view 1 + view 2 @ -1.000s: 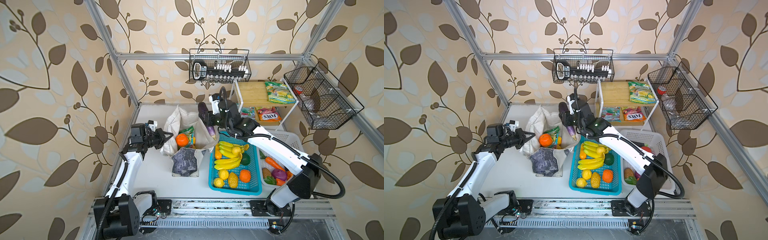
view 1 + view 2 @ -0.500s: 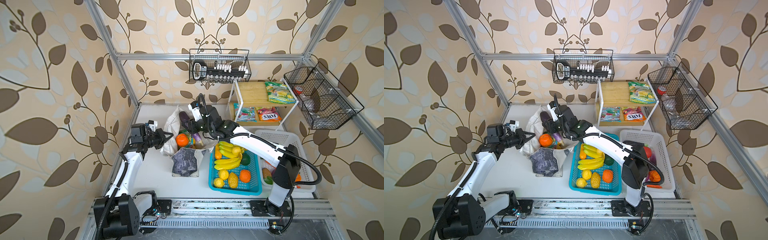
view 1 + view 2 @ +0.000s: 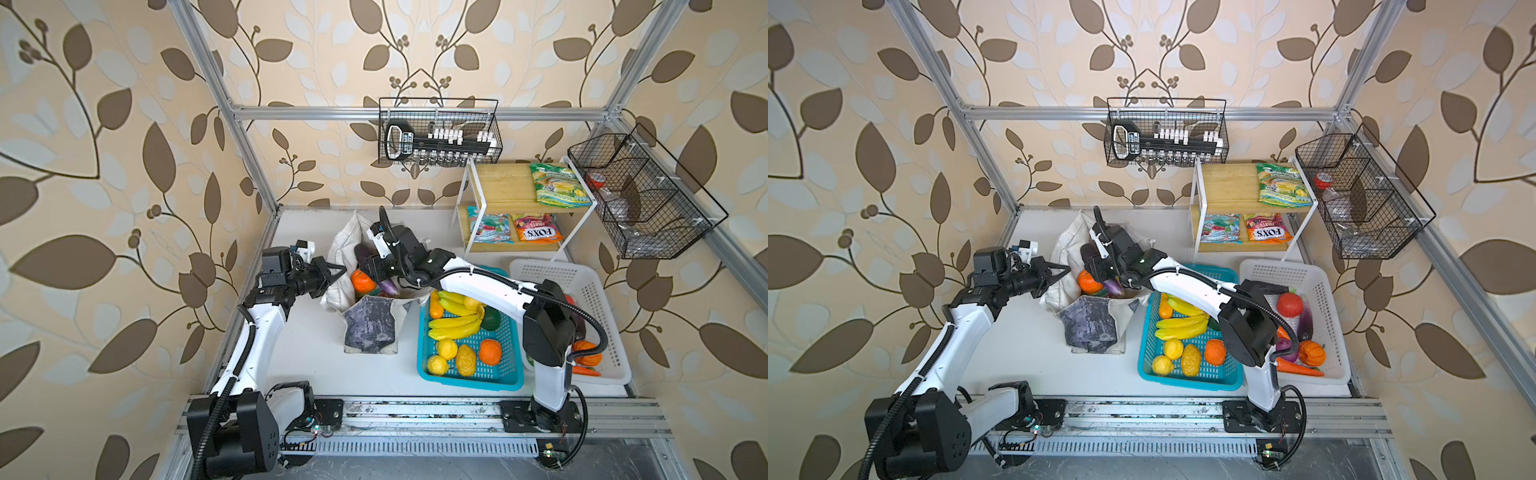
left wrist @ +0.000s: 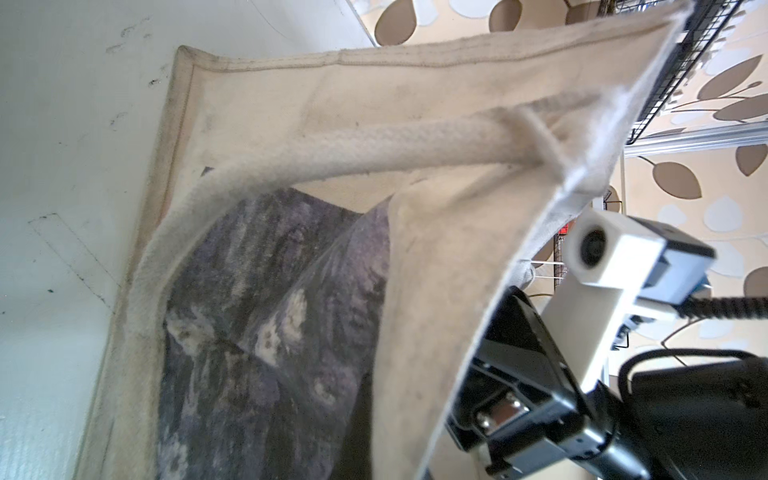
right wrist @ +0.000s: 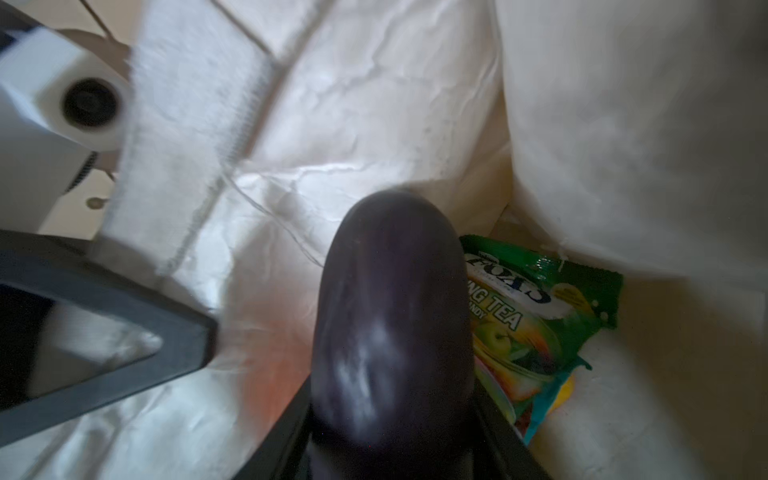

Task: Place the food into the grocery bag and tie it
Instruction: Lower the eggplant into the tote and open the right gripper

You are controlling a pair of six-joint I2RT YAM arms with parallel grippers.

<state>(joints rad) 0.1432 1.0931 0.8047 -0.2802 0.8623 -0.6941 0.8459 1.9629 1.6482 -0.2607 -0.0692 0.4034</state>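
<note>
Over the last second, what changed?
The right tool, shut on the purple eggplant, swung left from near the shelf to the tote bag and lowered the eggplant into its mouth. The left tool stayed clamped on the bag's rim; the bag, the orange inside it, the blue basket and the white basket did not move.

Glossy eggplant [image 5: 390,332] is gleaming against the matt, woven cloth of the grocery bag [image 4: 332,95].
A shiny, crinkled sweet packet [image 5: 540,316] is glinting inside; the braided handle [image 4: 353,145] is looking rough and fuzzy, with perforated plastic of the blue basket [image 3: 469,380] and smooth wood of the shelf [image 3: 503,183] showing nearby.
</note>
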